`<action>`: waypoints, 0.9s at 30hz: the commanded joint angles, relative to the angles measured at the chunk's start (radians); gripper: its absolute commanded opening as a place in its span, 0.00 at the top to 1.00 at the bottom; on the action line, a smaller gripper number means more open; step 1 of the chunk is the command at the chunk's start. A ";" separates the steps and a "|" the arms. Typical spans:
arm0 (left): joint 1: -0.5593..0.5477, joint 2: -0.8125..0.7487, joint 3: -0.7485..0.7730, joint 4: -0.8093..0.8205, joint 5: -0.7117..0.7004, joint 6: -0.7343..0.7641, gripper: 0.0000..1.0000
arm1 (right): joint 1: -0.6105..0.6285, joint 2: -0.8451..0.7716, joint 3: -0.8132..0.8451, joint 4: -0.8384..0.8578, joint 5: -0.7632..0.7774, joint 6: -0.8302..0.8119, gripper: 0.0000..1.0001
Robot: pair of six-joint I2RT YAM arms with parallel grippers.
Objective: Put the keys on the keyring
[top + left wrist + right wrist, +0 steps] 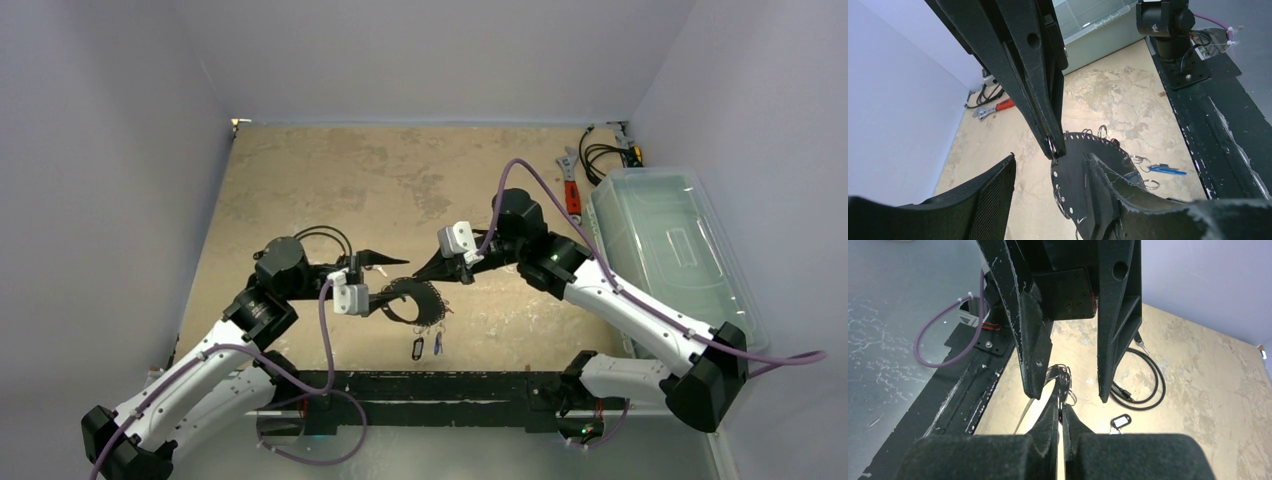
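Observation:
The keyring shows as a dark disc with small holes and wire loops along its rim, held above the table. My right gripper is shut on a wire loop at its rim, seen edge-on between my pads. My left gripper is open, its two fingers straddling the disc; one finger lies against the disc's face. A black-tagged key and a blue key sit just below the keyring; I cannot tell whether they hang from it. The blue key also shows in the left wrist view; the black tag in the right wrist view is another one, lying on the table.
A clear plastic box stands at the right. A red-handled wrench and black cables lie at the back right. A black cable loop lies behind the left gripper. A black strip runs along the near edge.

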 commanded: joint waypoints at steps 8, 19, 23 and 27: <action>0.000 0.051 0.028 0.067 0.029 -0.031 0.54 | 0.003 -0.043 0.017 0.081 -0.016 0.030 1.00; 0.002 0.087 0.039 0.097 0.034 -0.079 0.68 | 0.004 -0.025 0.014 0.081 -0.005 0.034 1.00; 0.002 0.097 0.042 0.097 0.030 -0.085 0.74 | 0.004 -0.015 0.019 0.069 0.001 0.030 1.00; 0.001 0.101 0.046 0.094 0.023 -0.089 0.81 | 0.004 -0.012 0.020 0.068 0.006 0.029 1.00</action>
